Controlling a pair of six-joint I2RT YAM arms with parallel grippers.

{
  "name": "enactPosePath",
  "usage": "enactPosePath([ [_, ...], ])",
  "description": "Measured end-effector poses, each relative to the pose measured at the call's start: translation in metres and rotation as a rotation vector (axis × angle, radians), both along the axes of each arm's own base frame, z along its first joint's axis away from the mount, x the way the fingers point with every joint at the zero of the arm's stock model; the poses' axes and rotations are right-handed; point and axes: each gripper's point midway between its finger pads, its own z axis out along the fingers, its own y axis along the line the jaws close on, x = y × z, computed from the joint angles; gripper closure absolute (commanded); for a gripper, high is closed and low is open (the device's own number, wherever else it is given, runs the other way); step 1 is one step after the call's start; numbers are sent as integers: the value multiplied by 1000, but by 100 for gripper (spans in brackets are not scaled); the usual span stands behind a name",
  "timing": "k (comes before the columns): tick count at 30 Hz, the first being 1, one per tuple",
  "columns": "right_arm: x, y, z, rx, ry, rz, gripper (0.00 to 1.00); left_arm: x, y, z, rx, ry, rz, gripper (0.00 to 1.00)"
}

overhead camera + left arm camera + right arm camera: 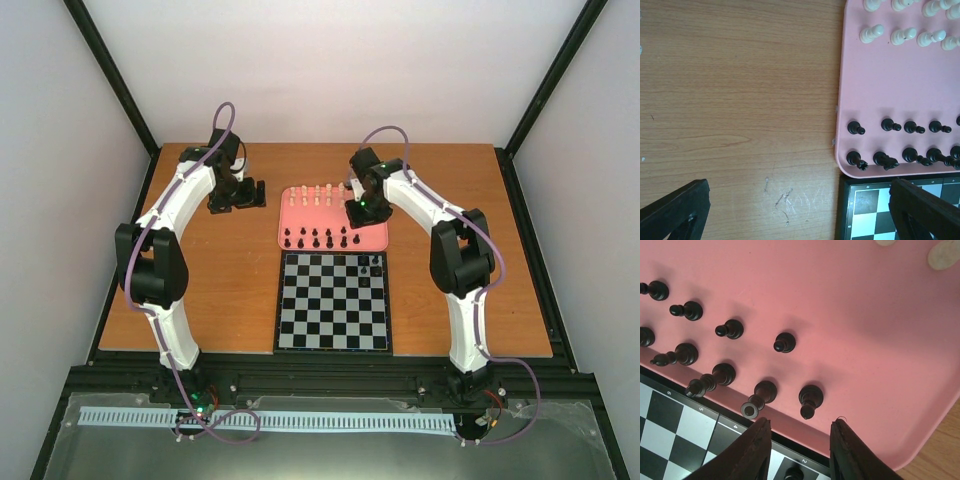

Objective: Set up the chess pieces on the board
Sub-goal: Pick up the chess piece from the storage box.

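The black and pale checked board [333,310] lies in front of the pink tray [372,240]. The tray holds black pieces [315,238] in its near rows and cream-white pieces [315,194] in its far rows. A few black pieces stand on the board's far right corner. My right gripper [357,212] hovers over the tray's right part, open and empty [800,440], just short of a black piece [810,399]; a rook [757,399] stands left of it. My left gripper [237,195] is wide open over bare table [800,215], left of the tray [880,85].
In the right wrist view the board's edge [670,430] and a piece on it [795,473] lie below the fingers. In the left wrist view black pieces [856,128] and white pieces [872,33] stand on the tray, with the board's corner [865,210] below.
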Motion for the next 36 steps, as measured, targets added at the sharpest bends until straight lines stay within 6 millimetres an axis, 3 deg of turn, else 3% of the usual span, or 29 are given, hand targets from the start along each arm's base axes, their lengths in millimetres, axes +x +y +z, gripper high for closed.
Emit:
enactPosePath([
  [7, -3, 0, -7, -4, 21, 4, 64, 1, 0, 2, -1, -5, 0, 0],
  [17, -5, -2, -35, -33, 75, 3, 64, 2, 0, 4, -2, -11, 0, 0],
  [22, -5, -2, -38, -35, 79, 3, 65, 2, 0, 4, -2, -11, 0, 0],
  [36, -4, -1, -62, -56, 118, 3, 77, 2, 0, 4, -2, -11, 0, 0],
])
